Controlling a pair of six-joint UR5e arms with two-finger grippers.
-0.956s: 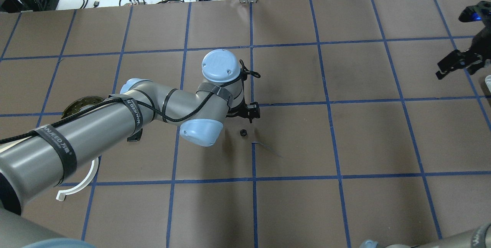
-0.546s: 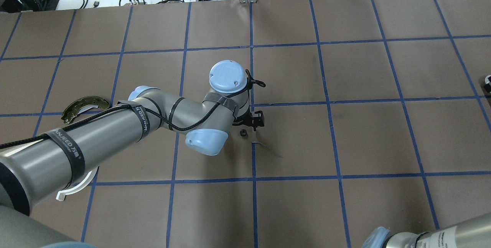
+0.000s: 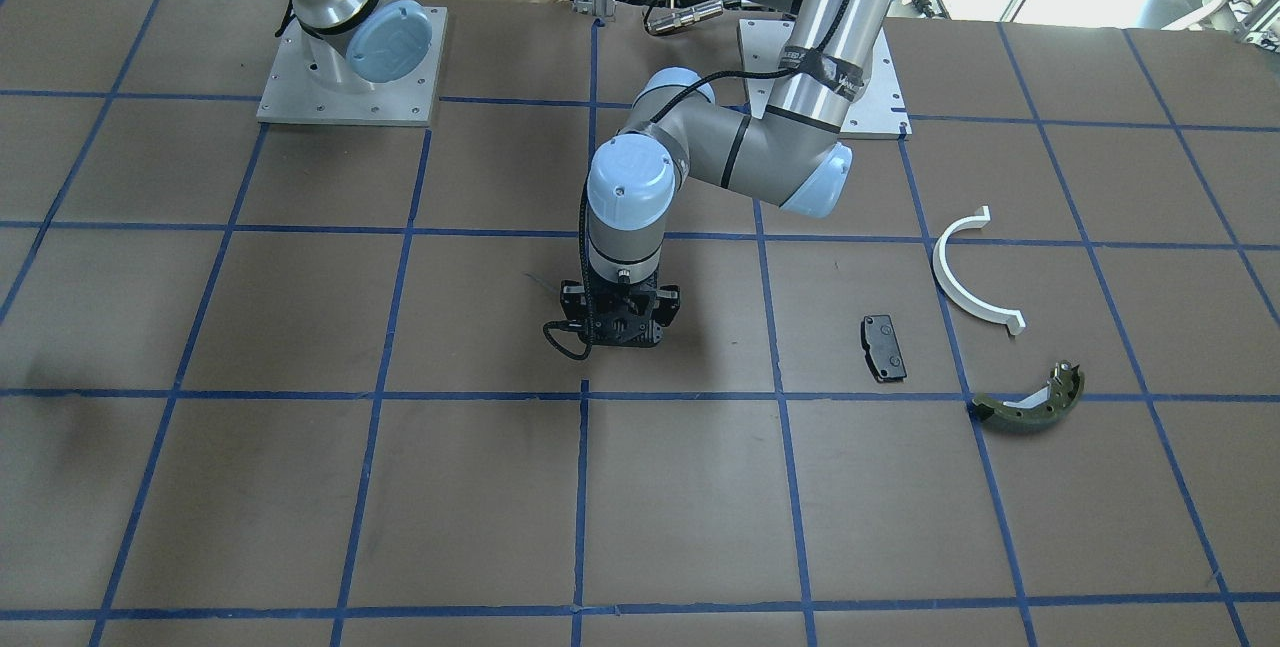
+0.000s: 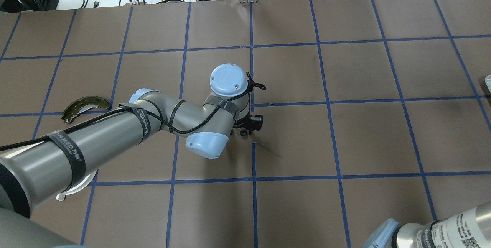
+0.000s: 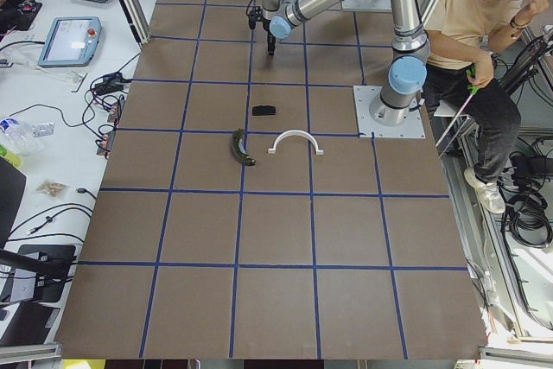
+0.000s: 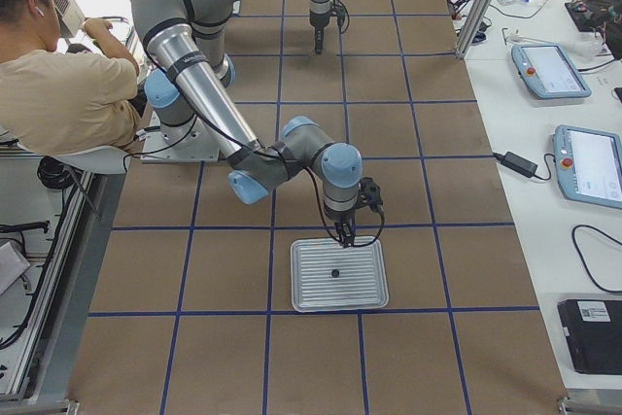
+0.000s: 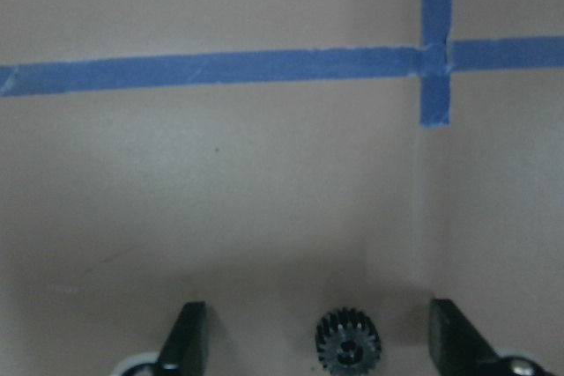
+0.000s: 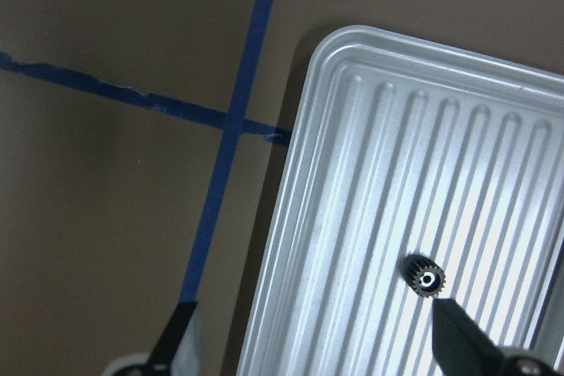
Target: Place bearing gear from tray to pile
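At the bottom of the left wrist view, the left claw (image 7: 317,336) stands with its fingers wide apart. A small black gear (image 7: 348,347) lies on the brown table (image 7: 220,200) between them, touching neither. Above it, blue tape lines (image 7: 434,59) cross at upper right. In the overhead view we find this gear where it lay a second ago, while the claw has closed in over it. Further off, in the right half of the front view, lie the black brake pad (image 3: 884,347), white half-ring (image 3: 968,272) and green brake shoe (image 3: 1030,402). Farthest, the right claw (image 8: 319,336) has left the overhead view's upper right. Its fingers are spread above the ribbed tray (image 8: 352,217), where a second gear (image 8: 427,279) rests at lower right.
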